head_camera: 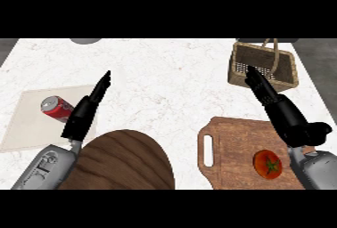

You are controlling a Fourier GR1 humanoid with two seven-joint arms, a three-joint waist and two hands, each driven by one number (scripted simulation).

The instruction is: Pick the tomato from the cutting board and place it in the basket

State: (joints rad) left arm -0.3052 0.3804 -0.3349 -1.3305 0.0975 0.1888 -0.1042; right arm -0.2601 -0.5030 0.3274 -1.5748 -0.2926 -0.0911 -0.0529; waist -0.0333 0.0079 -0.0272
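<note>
I see the tomato [267, 164] lying on the wooden cutting board [230, 147], near the board's lower right part, just beside my right forearm. My right hand [283, 113] stretches past the board's far edge with straight fingers, holding nothing, its fingertips over the basket [283, 73]. The basket sits beyond the board and looks empty. Well left of the board, a red can [56, 108] lies on a pale mat [26, 127]. My left hand [85, 113] rests open beside the can. A round wooden plate [125, 160] lies just left of the board.
</note>
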